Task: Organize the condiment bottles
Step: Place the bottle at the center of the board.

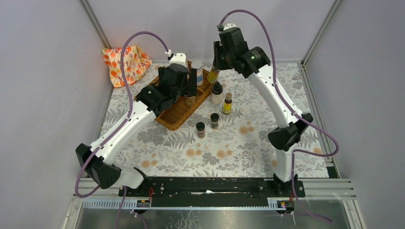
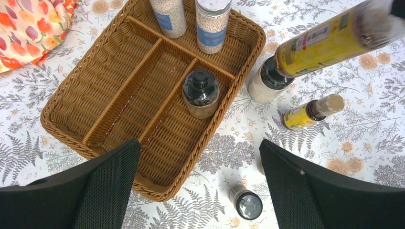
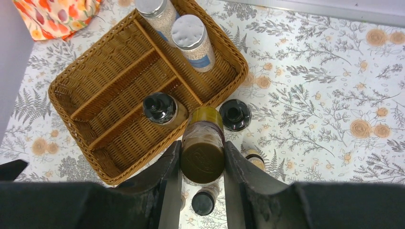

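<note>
The right claw [image 1: 215, 67] grips a tilted yellow bottle [image 1: 213, 75] above the tray's [image 1: 174, 118] far right edge. The left claw [image 1: 190, 88] hovers over the tray, where a white jar [image 1: 197, 72] stands. On the counter [image 1: 248, 148] right of the tray stand a black-capped bottle [image 1: 217, 93], a small yellow bottle [image 1: 227, 104] and two spice jars [image 1: 214, 120].

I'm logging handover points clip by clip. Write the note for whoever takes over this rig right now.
Left gripper: open, empty, over the tray.
Right gripper: shut on a yellow bottle, held in the air near the tray's edge.
Done: two white jars stand in the tray's far compartment, and one black-capped bottle stands in a long slot.
On the table: a white bottle beside the tray, a small yellow bottle and two spice jars.
Left: set down the held bottle, then probably tray the four on the table.
</note>
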Robot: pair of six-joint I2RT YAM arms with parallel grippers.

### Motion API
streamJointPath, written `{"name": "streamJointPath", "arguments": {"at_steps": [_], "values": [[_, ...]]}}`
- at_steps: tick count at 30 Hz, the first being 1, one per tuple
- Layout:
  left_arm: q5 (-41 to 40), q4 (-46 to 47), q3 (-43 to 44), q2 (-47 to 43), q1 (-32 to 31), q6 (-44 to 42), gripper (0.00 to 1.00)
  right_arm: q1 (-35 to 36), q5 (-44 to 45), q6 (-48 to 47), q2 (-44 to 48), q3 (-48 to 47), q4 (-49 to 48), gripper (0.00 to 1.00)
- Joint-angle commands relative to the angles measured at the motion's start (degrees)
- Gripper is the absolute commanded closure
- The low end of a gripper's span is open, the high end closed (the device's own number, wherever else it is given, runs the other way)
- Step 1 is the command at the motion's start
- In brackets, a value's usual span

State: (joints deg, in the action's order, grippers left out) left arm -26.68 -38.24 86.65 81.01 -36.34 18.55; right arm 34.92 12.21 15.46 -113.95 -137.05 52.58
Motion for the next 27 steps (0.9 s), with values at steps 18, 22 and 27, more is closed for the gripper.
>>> {"name": "streamJointPath", "arguments": {"at_steps": [18,22,27], "values": [[2.66,4.64,-6.61,-5.17,0.13,3.09,0.01,9.44,3.36,-3.68,13.30,17.77,-4.31,1.00],[3.19,5.78,-8.95,-7.03,0.14,3.63,0.01,9.80,2.34,-4.33,13.96,21.89,-6.56,1.00],[3.08,5.86,-10.82,-8.32,0.19,3.93,0.01,10.26,1.29,-5.26,13.33,24.72,-9.12,1.00]]}}
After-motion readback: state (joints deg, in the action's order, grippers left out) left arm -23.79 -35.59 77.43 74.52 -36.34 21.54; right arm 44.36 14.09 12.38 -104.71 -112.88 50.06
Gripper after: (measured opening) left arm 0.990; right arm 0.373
